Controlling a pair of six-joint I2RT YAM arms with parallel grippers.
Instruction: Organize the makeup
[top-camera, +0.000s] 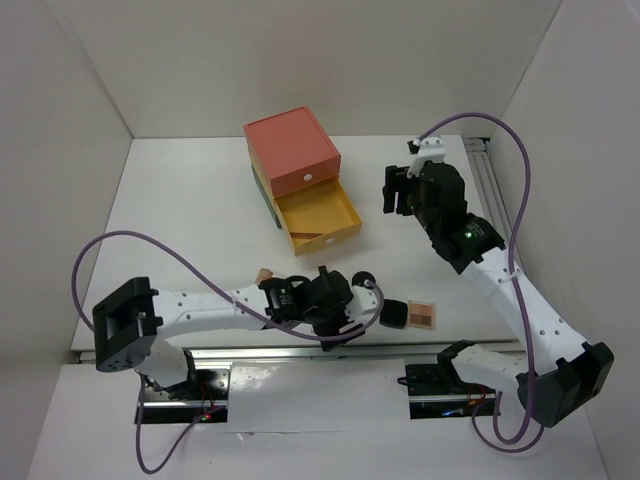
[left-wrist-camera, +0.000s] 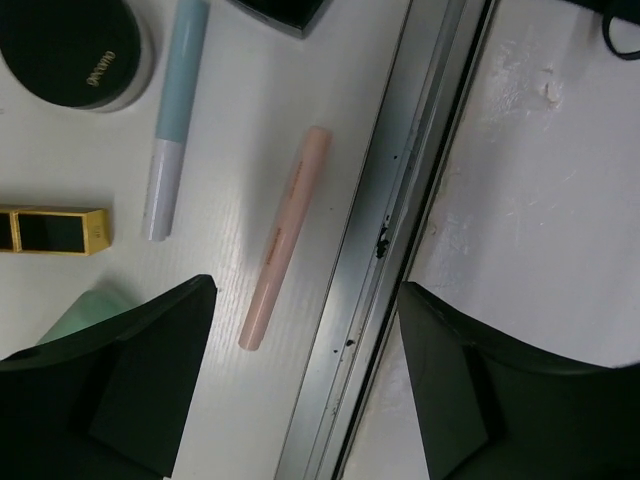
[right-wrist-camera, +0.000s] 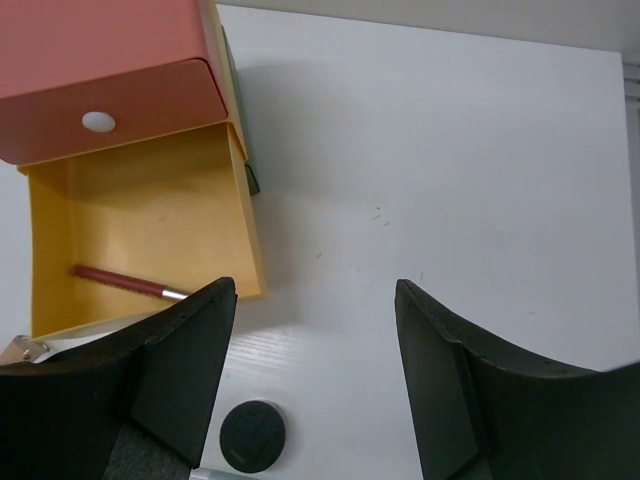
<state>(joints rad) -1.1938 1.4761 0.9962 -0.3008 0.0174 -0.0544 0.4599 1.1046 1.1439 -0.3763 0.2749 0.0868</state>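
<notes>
— Where's the pink pencil (left-wrist-camera: 285, 238)?
— Centre of the left wrist view, on the table (left-wrist-camera: 240, 120), beside a metal rail (left-wrist-camera: 390, 200). Left jaws spread over it, right jaws released, both empty.
— Risk?
— A jaw could catch the rail and roll the pencil.

Drawer box (top-camera: 292, 150) on white table (top-camera: 180, 210), yellow drawer (top-camera: 320, 212) standing open.

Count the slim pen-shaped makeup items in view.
3. A pink pencil lies on the table by the metal rail; a blue-and-white tube lies beside it; a dark red pencil lies in the open yellow drawer. More may be hidden from view.
</notes>
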